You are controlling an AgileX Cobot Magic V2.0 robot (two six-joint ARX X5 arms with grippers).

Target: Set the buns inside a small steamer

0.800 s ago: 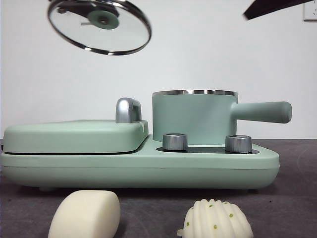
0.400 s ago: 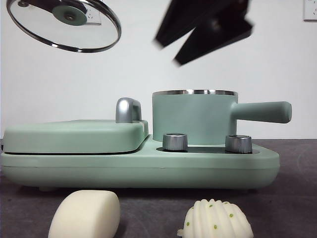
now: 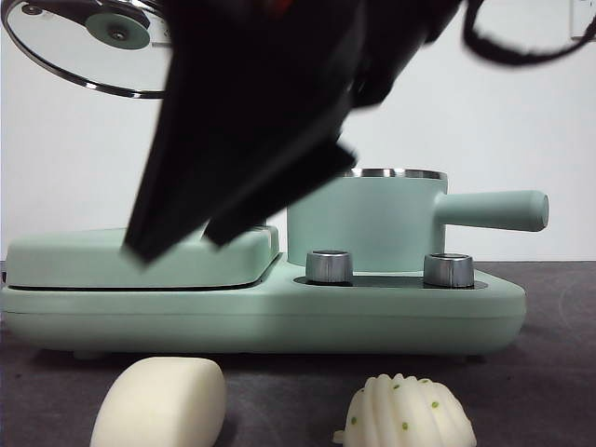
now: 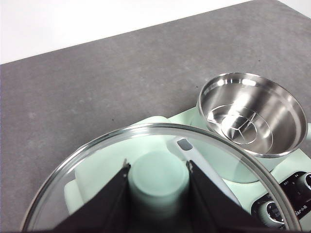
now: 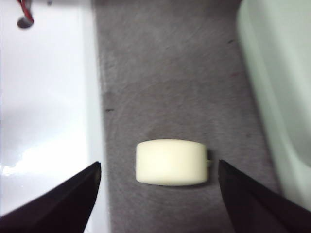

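Note:
The smooth oblong bun (image 3: pixel 158 402) lies on the dark table in front of the appliance, and the ribbed, green-specked bun (image 3: pixel 406 415) lies to its right. Behind them stands the small steamer (image 3: pixel 372 223), uncovered, its steel inside (image 4: pixel 250 114) empty. My left gripper (image 4: pixel 158 166) is shut on the green knob of the glass lid (image 3: pixel 88 47), holding it high at the left. My right gripper (image 3: pixel 182 244) hangs open, big and dark, above the smooth bun (image 5: pixel 171 161), which shows between its jaws, apart from them.
The steamer sits on a mint-green appliance base (image 3: pixel 279 317) with a flat griddle cover (image 3: pixel 74 261) on its left and two steel knobs (image 3: pixel 329 265) in front. The steamer's long handle (image 3: pixel 494 209) points right. A white surface (image 5: pixel 48 97) borders the table.
My right gripper has come down and to the left from the top of the front view and now looms over the smooth bun. The lid has drifted further left. The buns have not moved.

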